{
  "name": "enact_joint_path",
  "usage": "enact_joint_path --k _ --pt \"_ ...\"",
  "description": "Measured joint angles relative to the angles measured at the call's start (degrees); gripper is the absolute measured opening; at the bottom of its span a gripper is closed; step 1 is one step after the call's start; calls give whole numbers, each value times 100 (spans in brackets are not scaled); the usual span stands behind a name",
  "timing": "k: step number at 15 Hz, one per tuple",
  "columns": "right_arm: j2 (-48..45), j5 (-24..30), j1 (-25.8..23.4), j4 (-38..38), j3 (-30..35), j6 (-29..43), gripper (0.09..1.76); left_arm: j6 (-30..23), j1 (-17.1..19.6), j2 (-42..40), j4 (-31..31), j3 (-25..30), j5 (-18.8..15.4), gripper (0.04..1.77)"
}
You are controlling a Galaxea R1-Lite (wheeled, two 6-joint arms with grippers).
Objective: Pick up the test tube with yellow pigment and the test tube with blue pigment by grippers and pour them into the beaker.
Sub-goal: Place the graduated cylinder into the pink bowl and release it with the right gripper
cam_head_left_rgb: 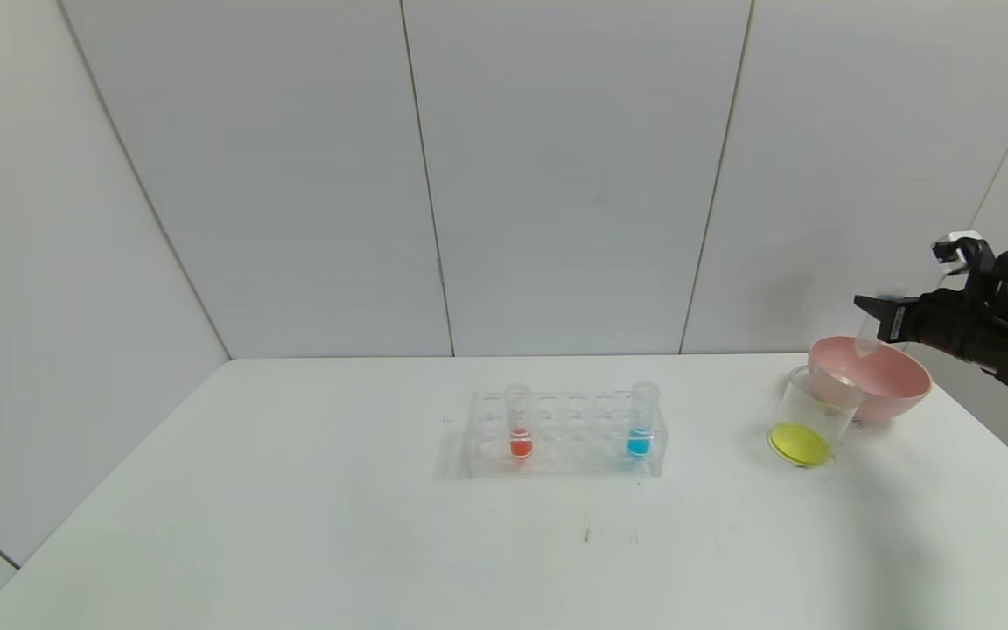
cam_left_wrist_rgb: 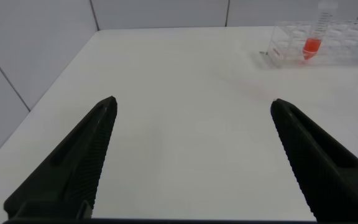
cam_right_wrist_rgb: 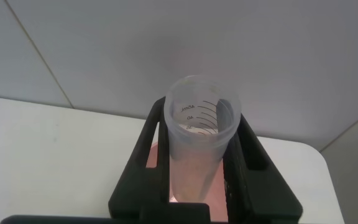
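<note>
My right gripper (cam_head_left_rgb: 873, 313) is shut on an empty clear test tube (cam_head_left_rgb: 865, 339), held tilted above the pink bowl (cam_head_left_rgb: 885, 381). The right wrist view shows the tube's open mouth (cam_right_wrist_rgb: 201, 124) between both black fingers. Beside the bowl stands the beaker (cam_head_left_rgb: 810, 411), with yellow liquid (cam_head_left_rgb: 800, 444) across its bottom. The test tube with blue pigment (cam_head_left_rgb: 641, 424) stands upright at the right end of the clear rack (cam_head_left_rgb: 565, 437). My left gripper (cam_left_wrist_rgb: 192, 101) is open over bare table, out of the head view, with nothing between its fingers.
A tube with orange-red liquid (cam_head_left_rgb: 519, 424) stands at the rack's left end and also shows in the left wrist view (cam_left_wrist_rgb: 316, 34). The white table (cam_head_left_rgb: 294, 525) meets grey wall panels behind. Its right edge runs just past the pink bowl.
</note>
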Motion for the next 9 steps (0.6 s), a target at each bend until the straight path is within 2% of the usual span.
enact_joint_path --k 5,6,9 --pt "447 -13 0 -26 -345 0 55 0 0 0 2 0 0 176" --pt "538 -9 0 -33 -389 0 61 0 0 0 2 0 0 176" --pt "692 -15 15 -77 -522 0 95 0 0 0 0 0 0 176"
